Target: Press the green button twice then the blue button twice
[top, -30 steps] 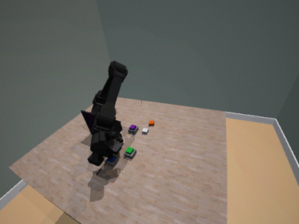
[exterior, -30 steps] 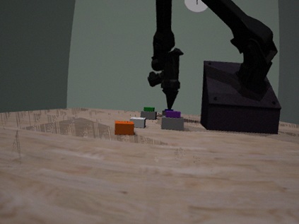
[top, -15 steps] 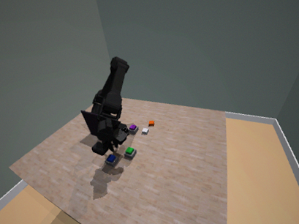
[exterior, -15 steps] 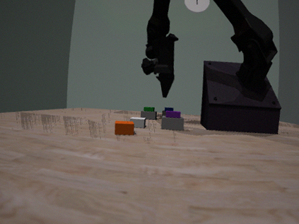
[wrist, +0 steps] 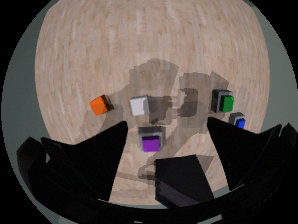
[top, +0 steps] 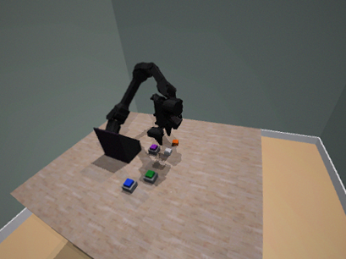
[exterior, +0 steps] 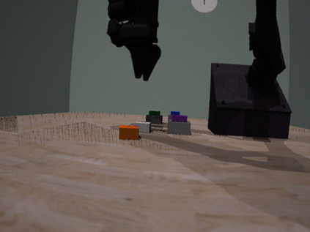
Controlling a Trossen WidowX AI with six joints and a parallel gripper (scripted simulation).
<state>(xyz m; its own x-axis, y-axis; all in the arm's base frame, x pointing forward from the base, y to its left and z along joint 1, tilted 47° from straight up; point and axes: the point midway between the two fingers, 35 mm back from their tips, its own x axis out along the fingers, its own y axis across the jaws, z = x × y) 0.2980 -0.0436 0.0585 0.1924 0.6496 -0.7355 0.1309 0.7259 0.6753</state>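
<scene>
The green button [top: 150, 173] [exterior: 155, 113] [wrist: 227, 104] stands on its grey base, cap raised. The blue button [top: 129, 182] [exterior: 174, 113] [wrist: 240, 123] is beside it, cap also raised; in the exterior view it is partly hidden behind the purple button. My gripper [top: 164, 139] [exterior: 142, 79] [wrist: 169, 123] is open and empty. It hangs high above the table, near the purple button and the white block, away from the green and blue buttons. In the wrist view both of those lie to the right, beyond the right finger's tip.
A purple button [top: 154, 147] [exterior: 179, 119] [wrist: 150, 144] stands near the white block [top: 168, 152] [exterior: 144, 127] [wrist: 139, 106]. An orange block [top: 175, 142] [exterior: 128, 133] [wrist: 100, 105] lies beyond the white one. A large dark box [top: 118, 145] [exterior: 248, 125] [wrist: 183, 179] stands by the arm's base.
</scene>
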